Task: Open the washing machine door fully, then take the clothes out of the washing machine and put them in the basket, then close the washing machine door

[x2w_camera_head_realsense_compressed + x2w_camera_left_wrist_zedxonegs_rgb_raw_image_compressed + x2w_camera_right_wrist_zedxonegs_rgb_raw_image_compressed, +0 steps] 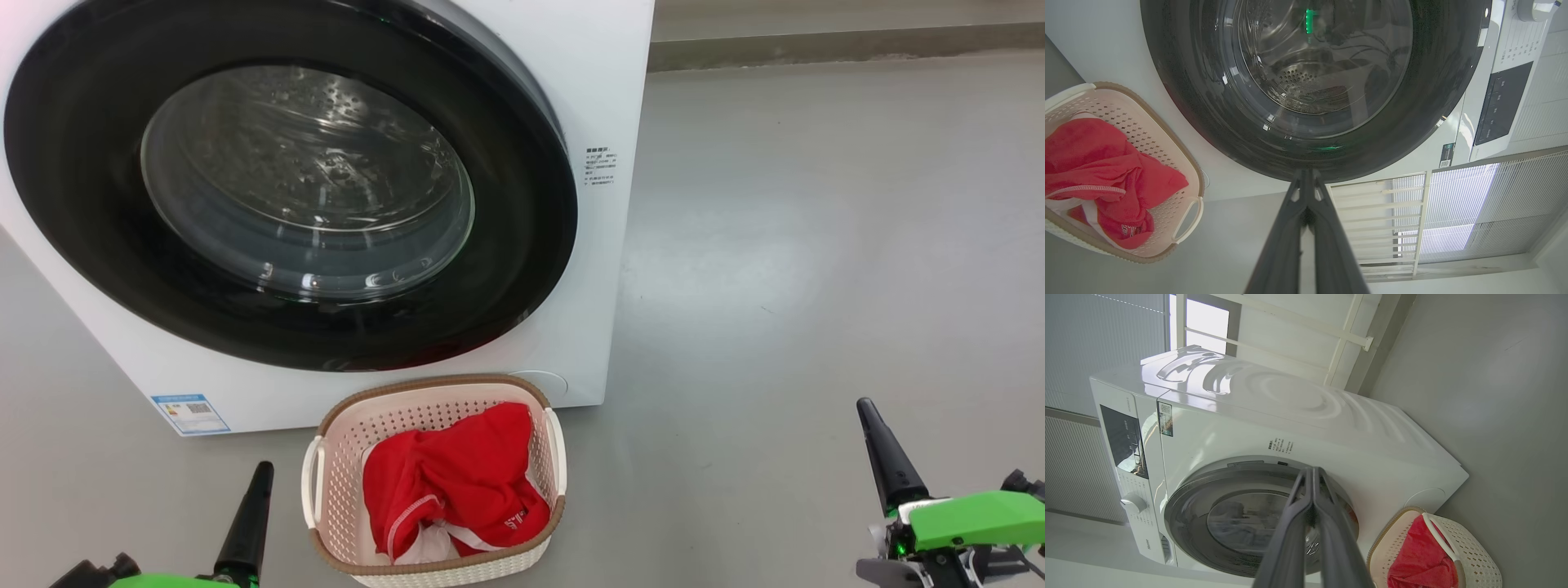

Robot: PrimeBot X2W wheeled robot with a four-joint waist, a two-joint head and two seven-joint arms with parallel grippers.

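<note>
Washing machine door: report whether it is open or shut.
Shut. The door lies flush against the washing machine's white front, and the drum shows through its glass.

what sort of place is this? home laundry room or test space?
Probably a staged laundry corner in a lab or test room, not a furnished home: a white washing machine stands on a plain grey floor, with a small basket of red clothes before it and ribbed wall panels nearby.
</note>
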